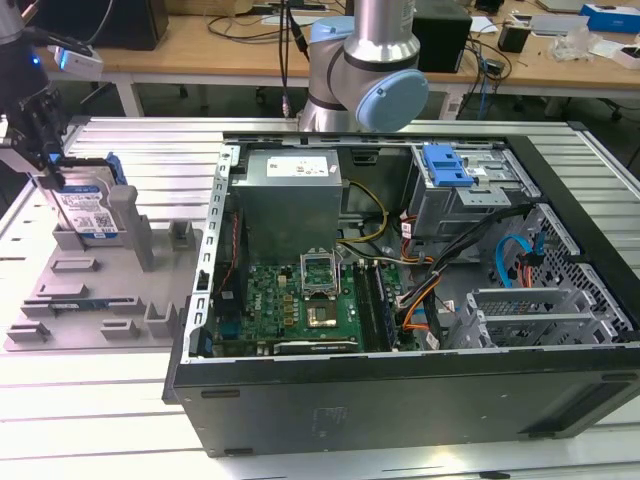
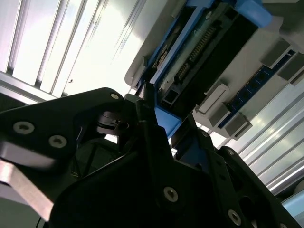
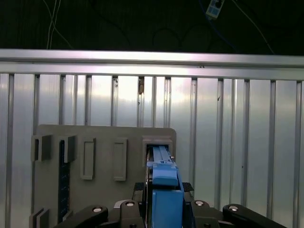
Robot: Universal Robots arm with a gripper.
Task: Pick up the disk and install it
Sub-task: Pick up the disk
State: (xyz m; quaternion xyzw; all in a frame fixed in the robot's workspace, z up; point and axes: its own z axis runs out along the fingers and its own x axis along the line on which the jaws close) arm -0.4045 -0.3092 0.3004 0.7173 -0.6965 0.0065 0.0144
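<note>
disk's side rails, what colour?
Blue. Clearest in the first wrist view, on the disk standing in its grey holder.

I'm seeing the flat grey plastic fixture tray (image 1: 120, 285) lying on the ribbed aluminium table (image 1: 90, 420) at the exterior view's left, with the open black metal computer case (image 1: 400, 400) just beside it on the right. The silver rectangular blue-railed disk (image 1: 88, 212) is standing on edge in a slot at the tray's far end, with the black gripper (image 1: 47, 175) sitting at its upper edge. Inside the case, the grey metal power-supply box (image 1: 290, 195) is lying behind the green motherboard (image 1: 300, 300).
</note>
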